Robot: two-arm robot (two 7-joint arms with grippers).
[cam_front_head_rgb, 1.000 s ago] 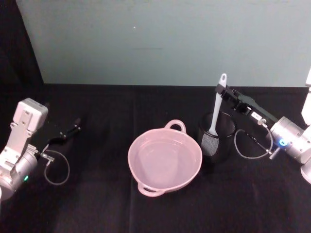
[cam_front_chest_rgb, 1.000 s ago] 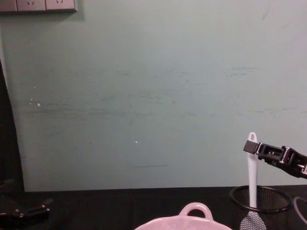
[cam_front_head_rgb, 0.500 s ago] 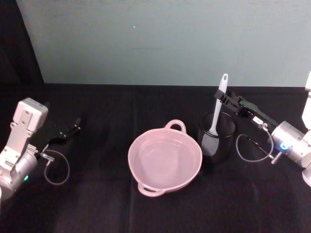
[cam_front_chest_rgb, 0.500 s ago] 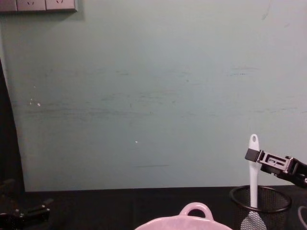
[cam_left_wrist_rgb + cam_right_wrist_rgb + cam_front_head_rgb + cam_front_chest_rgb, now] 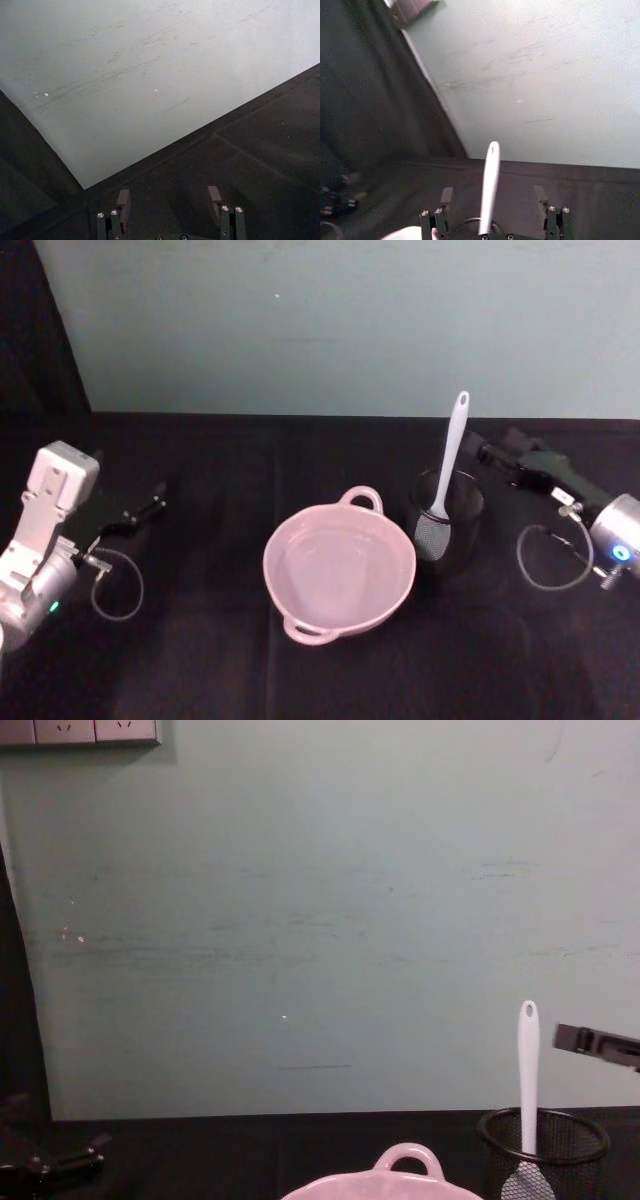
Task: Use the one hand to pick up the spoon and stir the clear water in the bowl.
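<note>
1. We see the spoon (image 5: 448, 465) standing nearly upright in a black wire-mesh cup (image 5: 447, 533), its paddle head down inside the mesh and its handle rising above the rim. We judge that it is stored this way so that a claw can come at the handle from the side.
2. The pale pink bowl (image 5: 340, 570) sits just beside the cup on the robot's left of it, its water lying flat, so the carry from cup to bowl looks short.
3. Our right gripper (image 5: 488, 452) hangs near the spoon's upper handle on the robot's right, apart from it and holding nothing. In the right wrist view its 2 fingers (image 5: 439, 216) stand wide, with the handle rising between them but farther out.
4. Our left gripper (image 5: 150, 508) rests parked at the far left of the black table (image 5: 200, 660), well apart from the bowl, its fingers spread wide on nothing.
</note>
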